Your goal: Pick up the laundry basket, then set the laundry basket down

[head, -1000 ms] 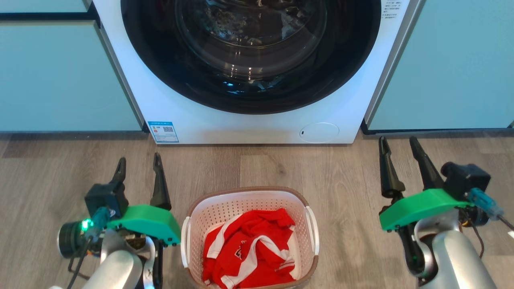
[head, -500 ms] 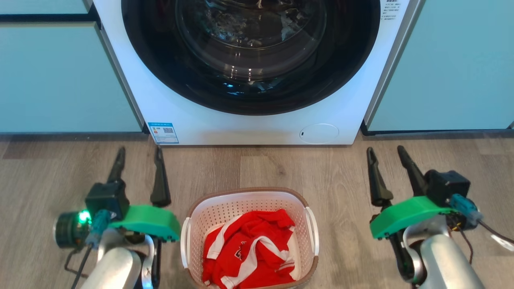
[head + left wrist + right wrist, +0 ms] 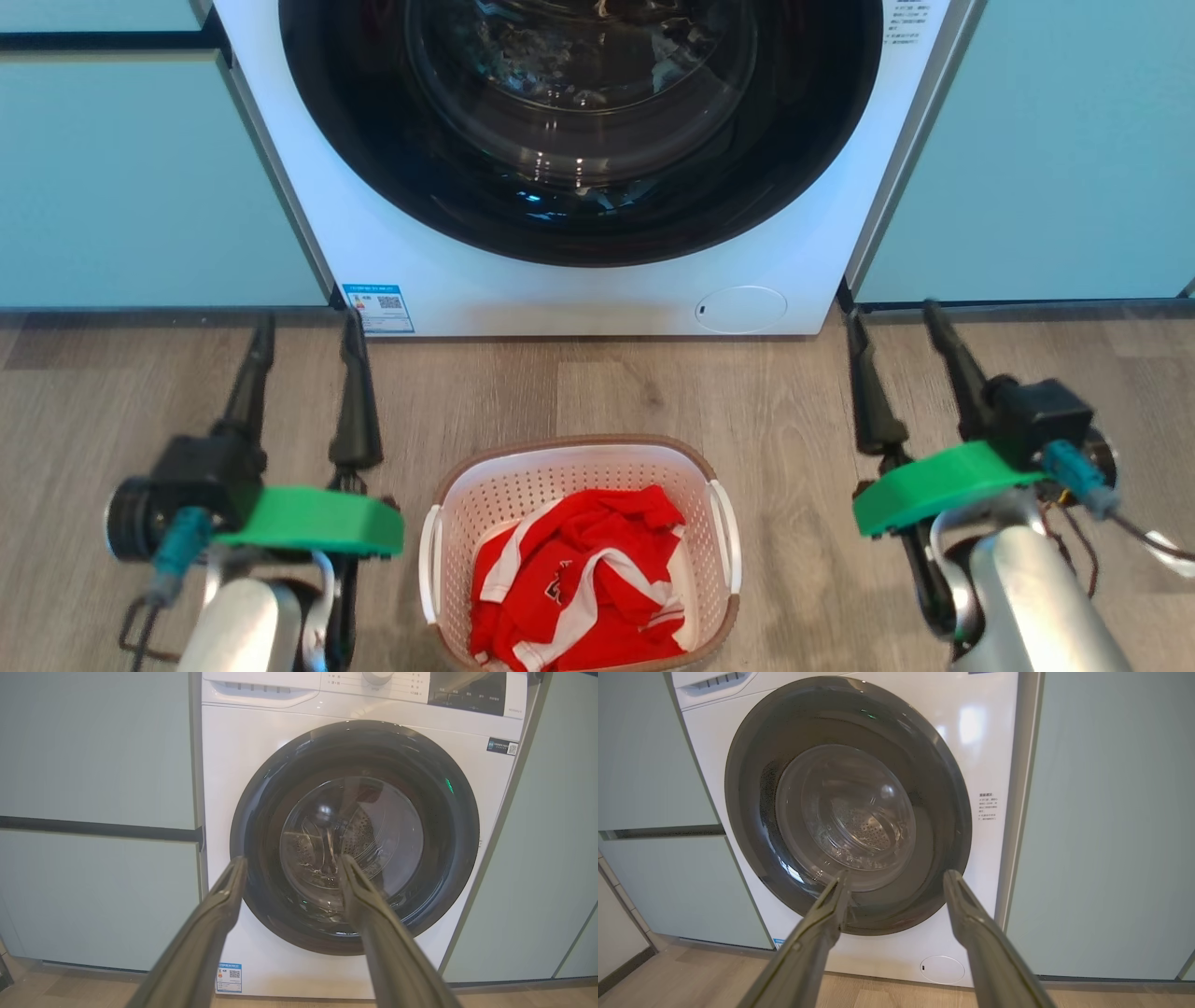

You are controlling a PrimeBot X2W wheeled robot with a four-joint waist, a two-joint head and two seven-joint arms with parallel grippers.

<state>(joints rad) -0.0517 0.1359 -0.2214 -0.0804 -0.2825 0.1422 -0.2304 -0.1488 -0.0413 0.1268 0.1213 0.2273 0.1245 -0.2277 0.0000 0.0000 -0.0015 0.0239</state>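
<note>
Either side of the laundry basket [image 3: 523,490], left pincer [image 3: 308,320] and right pincer [image 3: 892,313] hover wide open, empty.

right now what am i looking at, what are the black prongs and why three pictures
This is a two-armed robot seen through its cameras. One picture comes from its head, looking down at a wood-look floor. The other two come from each wrist, looking along that arm's long dark jaws at a large white front-loading washing machine. Between the left arm and right arm, a small white perforated plastic basket with a brown rim stands on the floor, holding a red and white garment. Both pairs of jaws are open, holding nothing.
</note>
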